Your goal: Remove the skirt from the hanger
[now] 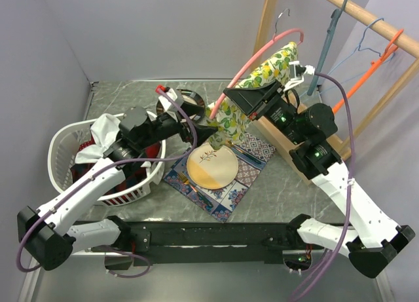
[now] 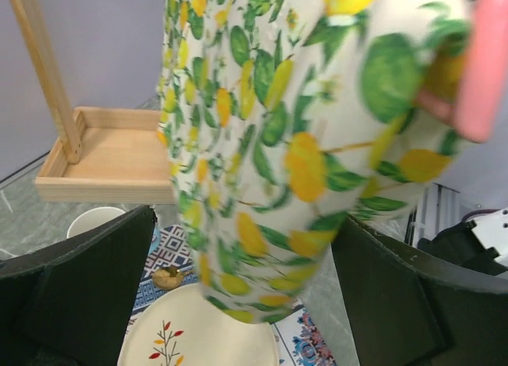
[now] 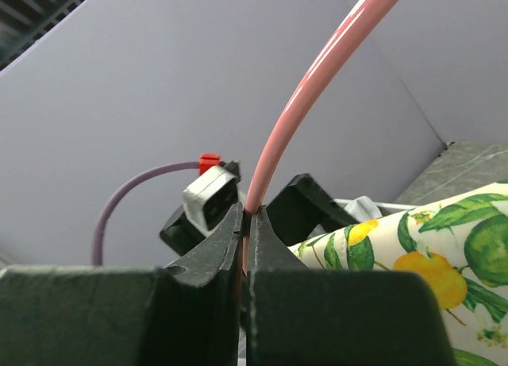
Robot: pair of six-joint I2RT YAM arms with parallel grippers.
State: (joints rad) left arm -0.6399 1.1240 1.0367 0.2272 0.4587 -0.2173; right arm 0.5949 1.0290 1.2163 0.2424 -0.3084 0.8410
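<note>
The lemon-print skirt (image 1: 265,71) hangs from a pink hanger (image 1: 262,53) tilted down to the left above the table. My right gripper (image 1: 230,95) is shut on the hanger's pink bar (image 3: 294,104), pinched between the fingertips (image 3: 248,215); skirt cloth (image 3: 429,255) shows to their right. My left gripper (image 1: 208,126) is open at the skirt's lower end. In the left wrist view the skirt (image 2: 262,128) hangs between the wide-apart fingers (image 2: 79,287) without being gripped, and the hanger (image 2: 484,72) shows at the upper right.
A cream plate (image 1: 211,166) lies on a patterned mat (image 1: 242,177) below the skirt. A white laundry basket (image 1: 59,151) with clothes stands at the left. A wooden rack (image 1: 366,17) at the right carries a blue hanger (image 1: 327,43) and an orange hanger (image 1: 366,73).
</note>
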